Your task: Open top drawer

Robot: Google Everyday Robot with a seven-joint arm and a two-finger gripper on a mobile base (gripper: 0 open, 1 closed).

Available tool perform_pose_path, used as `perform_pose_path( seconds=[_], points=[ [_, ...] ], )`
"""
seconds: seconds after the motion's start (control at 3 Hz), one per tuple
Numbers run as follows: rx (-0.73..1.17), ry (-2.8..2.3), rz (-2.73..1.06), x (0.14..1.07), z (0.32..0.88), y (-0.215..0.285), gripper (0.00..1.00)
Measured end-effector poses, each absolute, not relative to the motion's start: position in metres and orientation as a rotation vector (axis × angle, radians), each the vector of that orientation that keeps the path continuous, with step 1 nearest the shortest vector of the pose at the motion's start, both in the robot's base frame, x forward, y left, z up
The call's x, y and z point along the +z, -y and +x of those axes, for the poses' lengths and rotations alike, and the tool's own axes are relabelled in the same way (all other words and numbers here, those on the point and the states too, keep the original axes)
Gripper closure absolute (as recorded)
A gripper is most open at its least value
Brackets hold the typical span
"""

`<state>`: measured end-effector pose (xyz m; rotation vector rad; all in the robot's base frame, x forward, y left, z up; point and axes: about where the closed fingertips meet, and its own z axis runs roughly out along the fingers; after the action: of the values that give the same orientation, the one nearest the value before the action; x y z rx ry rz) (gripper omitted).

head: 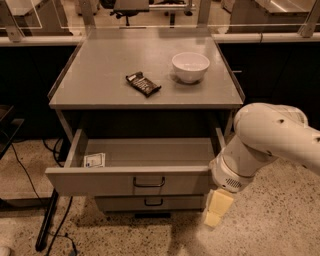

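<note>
Gripper (217, 211): pale yellow, pointing down, low at the right front corner of the cabinet, just below and right of the top drawer's front. Apart from the handle. Cannot tell whether it is wide or narrow; nothing seen held in it.

Arm (270, 140): thick white, enters from the right edge, its wrist crossing the drawer's right front corner.

Top drawer (90, 181): grey, pulled well out from under the top, front panel standing clear of the cabinet body and the interior floor in view. Bar handle (148, 182) at centre of the front, free. Inside, near the left front corner, a small white card (94, 160); the rest of the tray bare.

Lower drawer (170, 203): narrower, tucked under, appears closed.

Progress, as a judgement: the opening looks done or nearly so. What may be left is a last bit of travel, if the slide has any, and taking the arm clear of the front.

Cabinet top (90, 90): flat grey, low raised lips at the sides. White bowl (190, 66) toward the right rear; dark wrapped bar (143, 83) near the middle, well apart from the bowl.

Room: speckled floor (280, 230); dark cables (22, 172) and a black strut (47, 227) at left; chair base (131, 9) beyond a rail at the back.
</note>
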<state>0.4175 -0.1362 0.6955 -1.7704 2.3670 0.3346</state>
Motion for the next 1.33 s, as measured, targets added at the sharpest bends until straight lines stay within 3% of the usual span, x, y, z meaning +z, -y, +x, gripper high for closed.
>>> perform_pose_path(
  seconds=[1.33],
  points=[
    [0.268, -2.333, -1.767, 0.693, 0.464, 0.126, 0.00]
  ],
)
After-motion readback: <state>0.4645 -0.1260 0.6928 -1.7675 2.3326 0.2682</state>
